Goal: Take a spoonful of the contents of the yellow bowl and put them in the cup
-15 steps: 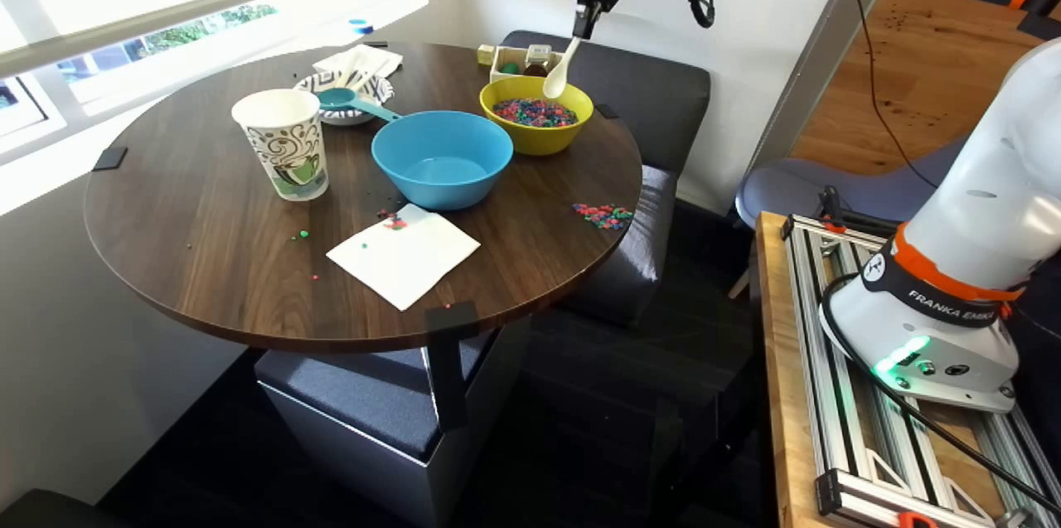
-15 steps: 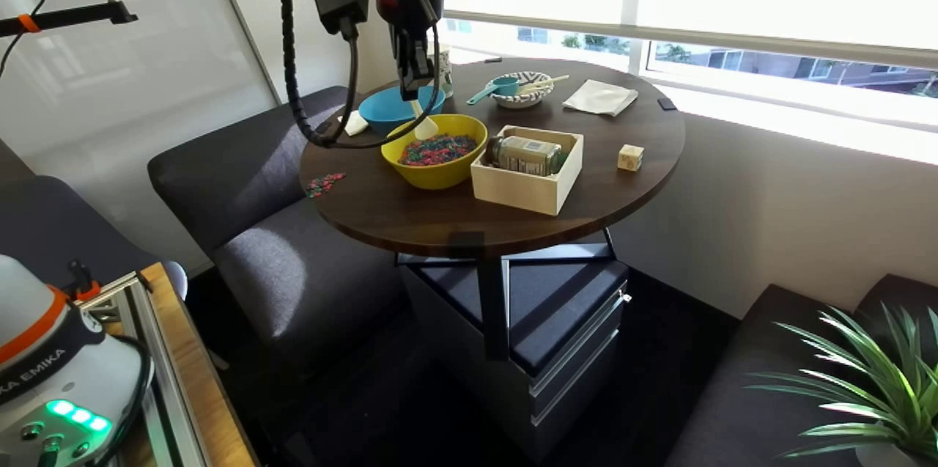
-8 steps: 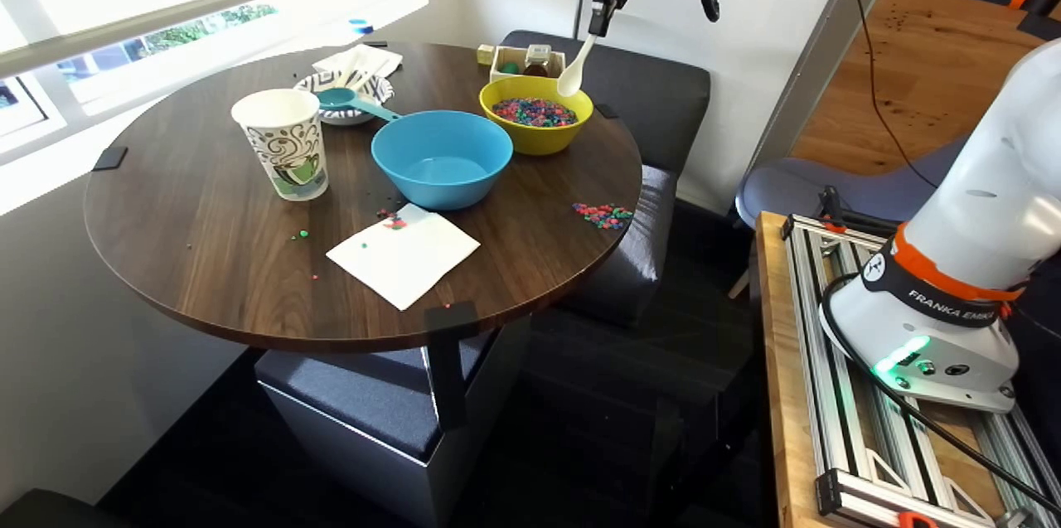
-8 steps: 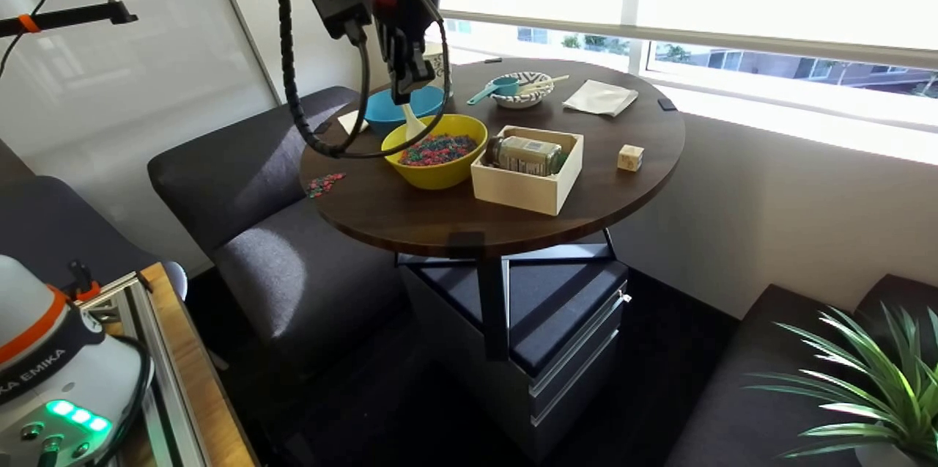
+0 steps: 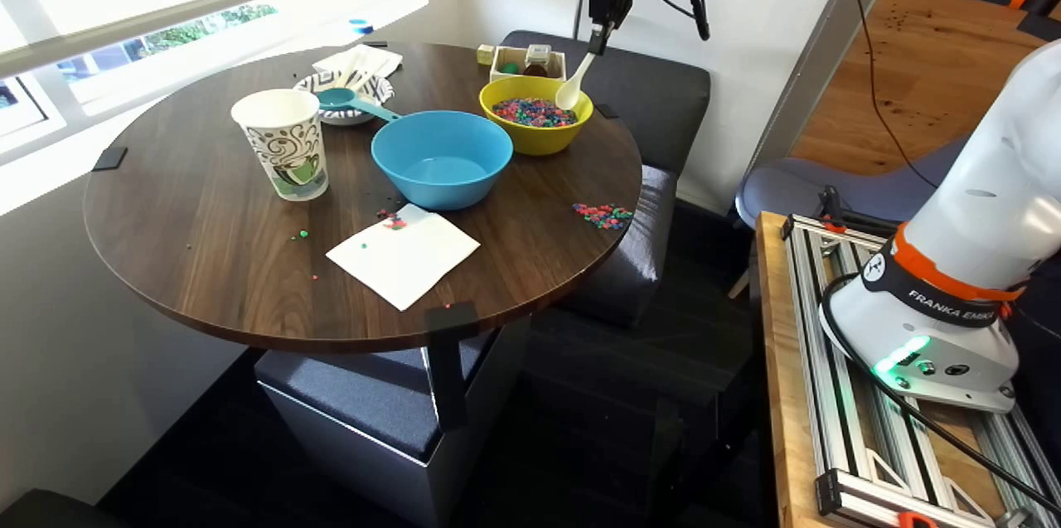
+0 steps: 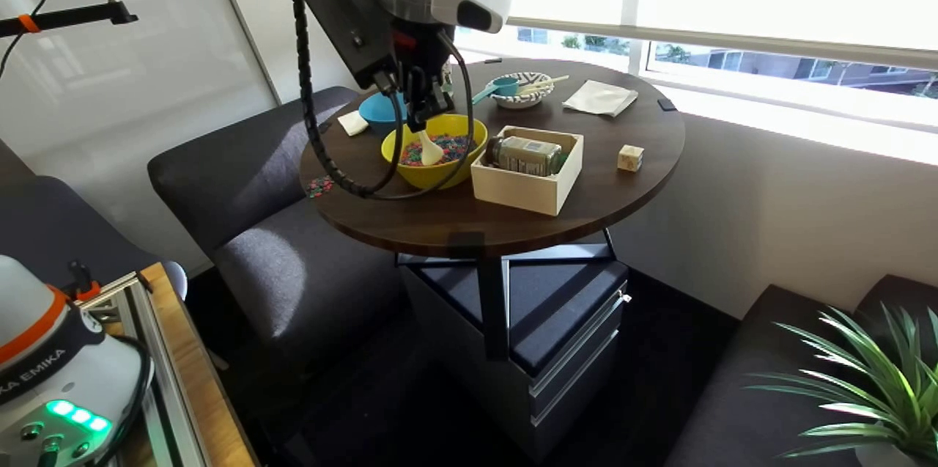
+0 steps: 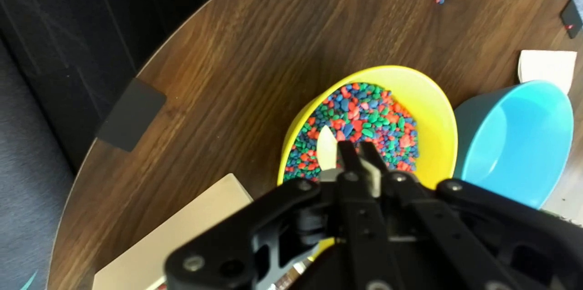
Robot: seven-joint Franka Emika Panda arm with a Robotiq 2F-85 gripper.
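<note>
Spoon [image 5: 569,94], pale and slanted head-down, hung from my hand [image 7: 359,148], which pinched it by the handle. In my wrist view its head showed over the yellow bowl [image 5: 539,141], within the rim; I could not tell whether it touched the red, green and blue pieces [image 7: 382,121] inside. The paper cup [image 5: 286,142] stood upright on the desk [image 5: 207,263], well apart from the yellow bowl, with the blue bowl [image 5: 443,190] roughly between them and just beside the yellow bowl. On another side of the yellow bowl, close by, I had the wooden box [image 6: 520,193], a jar [image 6: 529,156] lying on its side in it. Loose bits [image 5: 603,217] lay near the yellow bowl, by the desk's edge. Farther from the yellow bowl I saw a patterned bowl [image 6: 522,100] with a teal scoop [image 6: 504,86] at its rim.
</note>
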